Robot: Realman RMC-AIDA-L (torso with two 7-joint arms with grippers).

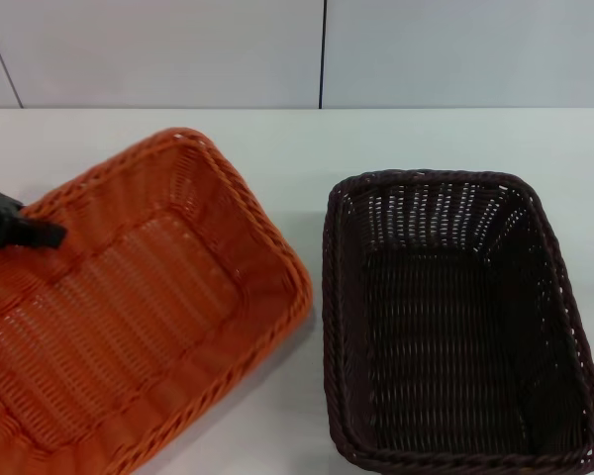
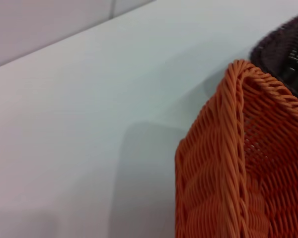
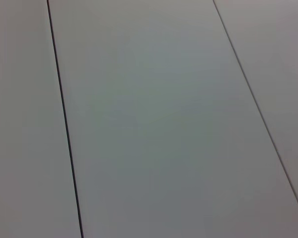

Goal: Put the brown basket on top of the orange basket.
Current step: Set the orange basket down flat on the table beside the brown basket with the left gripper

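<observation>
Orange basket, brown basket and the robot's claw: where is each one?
orange basket (image 1: 129,317): head view, woven floor.
brown basket (image 1: 445,336): head view, inside floor.
left claw (image 1: 15,230): head view, black tip at the orange basket's rim.

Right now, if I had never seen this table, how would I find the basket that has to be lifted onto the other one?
Look at the white table in front of the wall. Two woven rectangular baskets sit side by side on it, apart; the brown basket is the one on the robot's right. It is dark, nearly black, and sits flat, while the orange basket beside it is bright, with the left gripper at its rim.
</observation>
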